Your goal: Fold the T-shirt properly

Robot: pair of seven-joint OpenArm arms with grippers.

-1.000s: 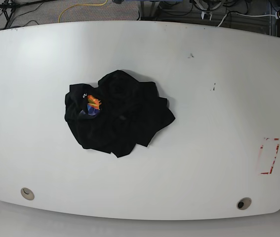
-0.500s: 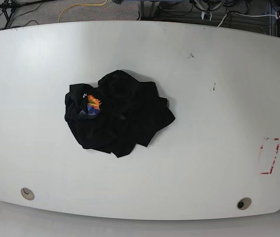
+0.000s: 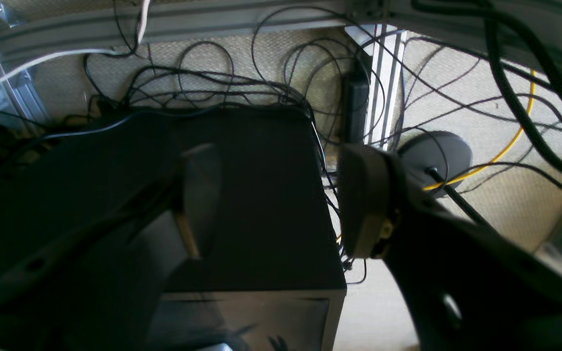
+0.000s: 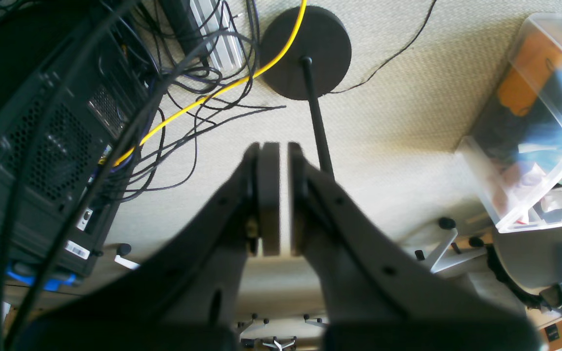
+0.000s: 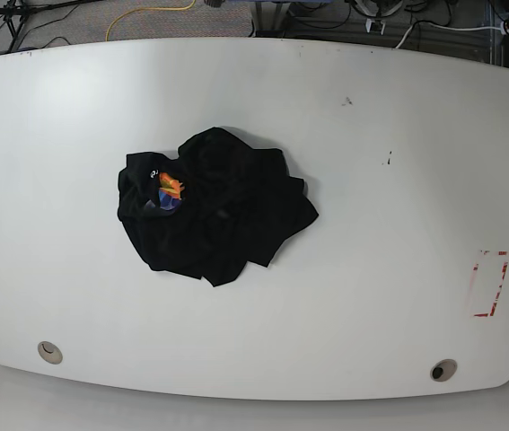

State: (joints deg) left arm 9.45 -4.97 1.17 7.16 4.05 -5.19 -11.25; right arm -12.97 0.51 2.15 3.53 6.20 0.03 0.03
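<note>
Table (image 5: pixel 389 269): we are seeing a wide white top with rounded corners, filling nearly all of the base view; two round holes are sitting near its front edge, and a red outlined mark (image 5: pixel 489 285) is lying on its right side.
Room: we are looking at beige carpet (image 4: pixel 398 112) in both wrist views, with many black cables, a yellow cable (image 4: pixel 212 92), a black computer case (image 4: pixel 22 161), a round black stand base (image 4: pixel 305 46) and a clear plastic box (image 4: pixel 534 126).
T-shirt (image 5: pixel 218 211): it is lying crumpled in one black heap on the left half of the table, well apart from every edge; the coloured print (image 5: pixel 170 190) is showing at its upper left side. We are reading its long axis as running from upper left to lower right, but the neck and hem are not to tell.
Left gripper (image 3: pixel 281 204): it is hanging over the floor and the black case, off the table; its two fingers are standing wide apart with nothing between them.
Right gripper (image 4: pixel 278 200): it is also pointing at the carpet, away from the table; its pads (image 4: pixel 267 195) are standing almost together, with only a thin slit between, and are holding nothing.
Arms: we are not finding either arm in the base view.
</note>
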